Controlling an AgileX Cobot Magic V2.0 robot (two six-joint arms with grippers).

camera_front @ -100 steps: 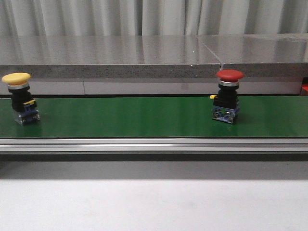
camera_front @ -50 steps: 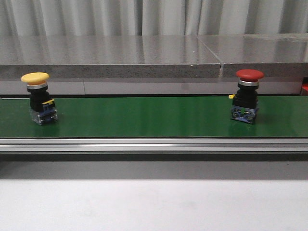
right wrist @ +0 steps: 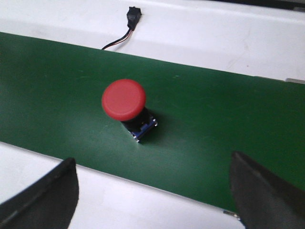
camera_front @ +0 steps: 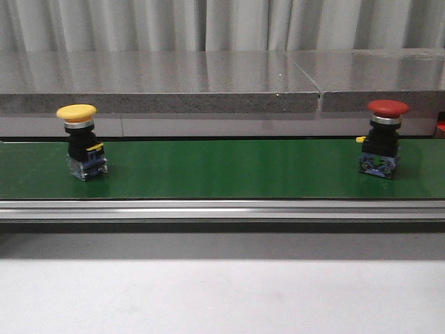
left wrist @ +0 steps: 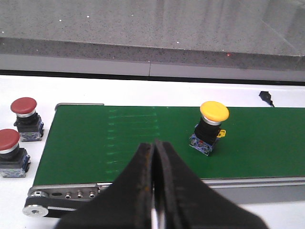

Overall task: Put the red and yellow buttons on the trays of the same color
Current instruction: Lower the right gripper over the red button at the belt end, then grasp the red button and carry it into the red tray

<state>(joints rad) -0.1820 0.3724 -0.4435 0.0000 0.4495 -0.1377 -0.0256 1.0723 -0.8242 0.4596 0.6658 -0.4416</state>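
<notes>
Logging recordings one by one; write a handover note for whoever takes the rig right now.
Left gripper: shut, empty, above the near edge of the belt.
Right gripper: open, empty, above the red button.
Yellow button stands upright at the belt's left, the red button at its right; both have ridden rightward over the last second.
Two more red buttons sit off the belt's end.
No trays in view.
Done: nothing placed. Left: pick both, set each on its matching tray.

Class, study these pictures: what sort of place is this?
Probably a lab mock-up of a factory sorting line: a green conveyor belt carries a yellow button and a red button, with spare red buttons beside its end.
</notes>
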